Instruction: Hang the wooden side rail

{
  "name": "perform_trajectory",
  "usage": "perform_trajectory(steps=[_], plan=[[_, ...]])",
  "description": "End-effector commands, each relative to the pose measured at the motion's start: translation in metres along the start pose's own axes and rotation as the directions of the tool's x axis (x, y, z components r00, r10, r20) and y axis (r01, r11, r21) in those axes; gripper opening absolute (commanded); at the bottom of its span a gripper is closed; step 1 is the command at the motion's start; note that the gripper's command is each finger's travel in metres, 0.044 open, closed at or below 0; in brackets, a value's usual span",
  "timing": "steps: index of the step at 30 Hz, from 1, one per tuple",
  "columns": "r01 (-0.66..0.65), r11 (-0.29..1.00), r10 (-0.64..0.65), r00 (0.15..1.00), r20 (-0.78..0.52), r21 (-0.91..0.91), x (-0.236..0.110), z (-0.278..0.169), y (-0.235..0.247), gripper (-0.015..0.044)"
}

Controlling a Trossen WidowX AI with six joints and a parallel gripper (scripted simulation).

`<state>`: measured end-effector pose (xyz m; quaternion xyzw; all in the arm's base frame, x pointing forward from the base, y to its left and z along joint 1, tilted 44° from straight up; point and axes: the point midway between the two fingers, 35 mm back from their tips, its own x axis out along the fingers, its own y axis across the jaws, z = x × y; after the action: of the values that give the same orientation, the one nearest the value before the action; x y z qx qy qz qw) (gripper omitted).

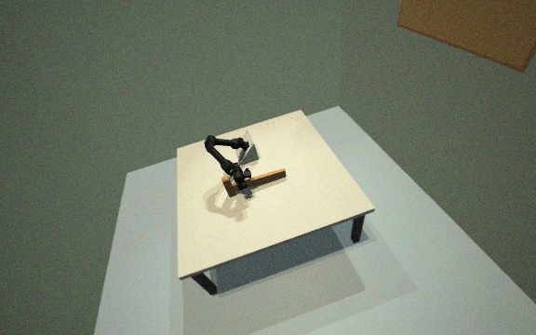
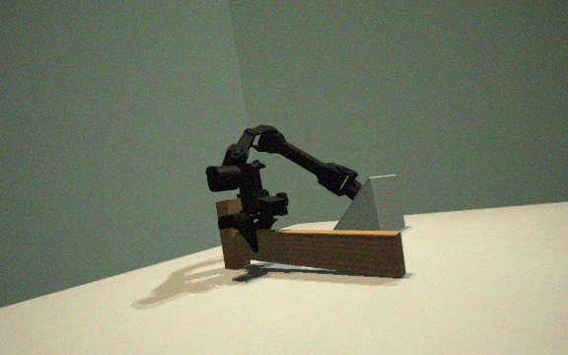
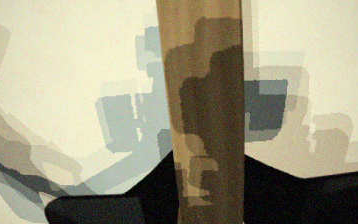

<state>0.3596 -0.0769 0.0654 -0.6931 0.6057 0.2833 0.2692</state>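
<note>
The wooden side rail (image 1: 268,179) (image 2: 328,250) (image 3: 205,100) stands on edge. In the exterior view its far end rests on the table (image 1: 305,195) (image 2: 461,296), and its near end is raised slightly, with a thin gap below. The headboard post (image 1: 229,188) (image 2: 236,255) stands upright at the near end. Rail and post look touching or nearly so. My gripper (image 1: 243,184) (image 2: 253,238) (image 3: 198,150) is shut on the rail close to the post, one finger on each side. The hooks, the pins and the slot are hidden, so whether the hooks sit on the pins cannot be told.
A grey wedge-shaped block (image 1: 250,155) (image 2: 388,204) stands behind the rail, by the arm's base. The arm (image 1: 219,154) (image 2: 304,157) arches from there over to the post. Arm shadows fall on the table around the post.
</note>
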Motion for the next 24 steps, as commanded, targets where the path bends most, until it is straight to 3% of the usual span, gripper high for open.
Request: perform_trajectory(steps=[1,24], plan=[[0.007,1.000,-0.007,1.000,-0.003,0.003,-0.0012,-0.0014,-0.0010,0.0000],[0.007,1.000,-0.007,1.000,-0.003,0.003,0.0026,-0.0015,-0.0010,0.0000]])
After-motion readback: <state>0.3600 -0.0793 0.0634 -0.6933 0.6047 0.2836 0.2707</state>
